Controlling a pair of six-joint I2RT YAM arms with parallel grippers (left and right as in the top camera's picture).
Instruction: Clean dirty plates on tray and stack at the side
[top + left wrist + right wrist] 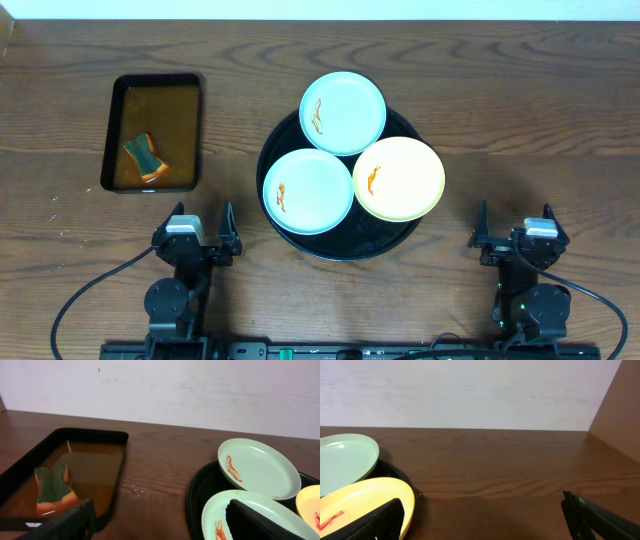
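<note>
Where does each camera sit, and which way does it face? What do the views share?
Overhead: above the table, looking straight down on the round tray; left arm and right arm show.
Left wrist: low, facing the wall over the rectangular tray; open left gripper shows.
Right wrist: low, facing the wall; open right gripper shows.
Shared: the yellow plate, in all three.

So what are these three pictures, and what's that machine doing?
It's a robot: a left arm and a right arm at a wooden table. One picture looks down from above; the other two come from cameras on each wrist, and the dark shapes at the bottom are its jaws. Both jaws are open, holding nothing. On the round black tray sit two mint plates and a yellow plate, all smeared orange. A smaller tray holds brown liquid and what looks like a sponge.
</note>
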